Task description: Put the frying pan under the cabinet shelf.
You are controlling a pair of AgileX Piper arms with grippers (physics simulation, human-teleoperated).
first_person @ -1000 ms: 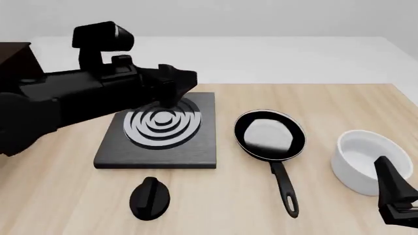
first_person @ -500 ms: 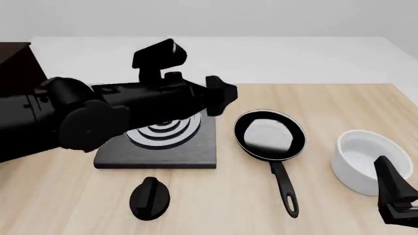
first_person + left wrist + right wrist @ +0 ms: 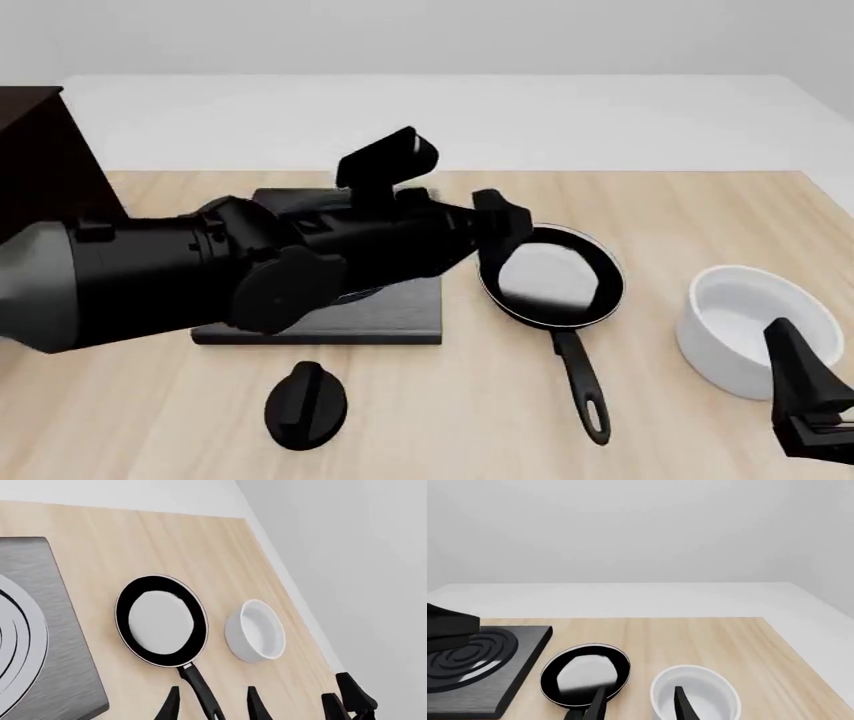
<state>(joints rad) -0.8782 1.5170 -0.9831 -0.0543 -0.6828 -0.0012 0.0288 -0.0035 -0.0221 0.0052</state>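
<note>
Pan [image 3: 551, 277] flat between square plate [image 3: 400, 318] and white bowl [image 3: 742, 328], left claw [image 3: 212, 706] spread by its rim, not gripping.

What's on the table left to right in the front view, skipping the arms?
cabinet shelf → knob → frying pan → white bowl. Square ringed plate left out: the left arm covers most of it.

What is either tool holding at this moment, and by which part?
Nothing is held. The left tool is open by the frying pan's rim, not closed on it; the right tool is open and empty near the white bowl.
</note>
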